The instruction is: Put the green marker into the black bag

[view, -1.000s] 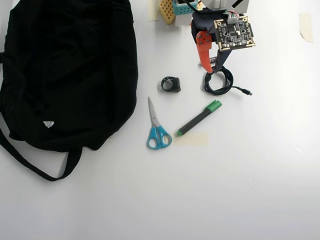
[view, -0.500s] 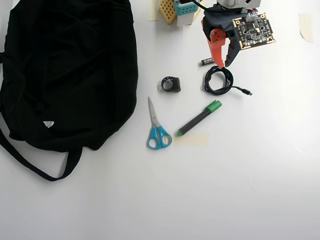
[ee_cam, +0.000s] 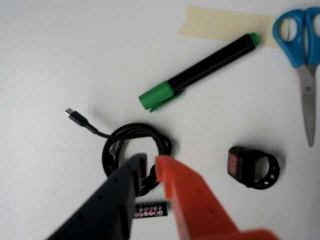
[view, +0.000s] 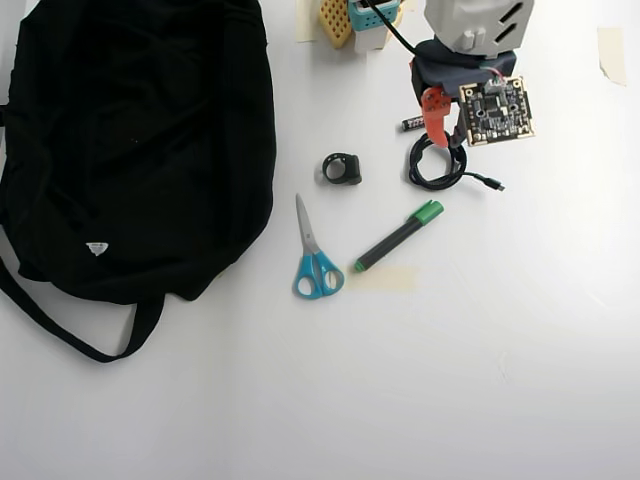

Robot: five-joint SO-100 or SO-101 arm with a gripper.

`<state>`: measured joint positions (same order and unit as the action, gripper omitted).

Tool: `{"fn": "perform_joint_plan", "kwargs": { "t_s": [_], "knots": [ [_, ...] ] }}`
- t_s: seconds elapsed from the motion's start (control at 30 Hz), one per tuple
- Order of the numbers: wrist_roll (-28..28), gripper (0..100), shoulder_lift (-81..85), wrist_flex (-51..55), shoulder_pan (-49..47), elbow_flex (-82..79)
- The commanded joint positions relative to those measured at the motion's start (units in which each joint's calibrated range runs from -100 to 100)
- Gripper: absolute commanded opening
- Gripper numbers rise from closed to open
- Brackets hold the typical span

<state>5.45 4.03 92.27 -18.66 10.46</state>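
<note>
In the overhead view the black bag (view: 135, 150) lies at the left of the tabletop (view: 450, 380) (its inside not visible). The green marker (view: 398, 236) lies right of the scissors (view: 315, 255). The pincer (view: 444, 137), jaws narrow and empty, hovers over the coiled cable (view: 437, 165).

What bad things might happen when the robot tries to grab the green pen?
The gripper hangs over the coiled black cable, not the green marker, so it might snag the cable instead. The marker lies tilted with the blue scissors nearby; a sloppy grab might roll it or bump them. The black bag is far across the table, so the marker might slip on the way.
</note>
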Motion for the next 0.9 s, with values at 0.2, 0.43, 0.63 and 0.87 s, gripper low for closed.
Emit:
{"fn": "perform_joint_plan", "kwargs": {
  "t_s": [0.2,0.43,0.63,0.87],
  "knots": [
    [1.00,3,-8.59,-1.66,0.11,2.03],
    [2.58,3,-11.33,-4.93,1.31,2.03],
    [4.05,13,-12.91,-5.79,1.76,2.03],
    [4.15,15,-14.32,-6.91,1.76,2.03]
  ]
}}
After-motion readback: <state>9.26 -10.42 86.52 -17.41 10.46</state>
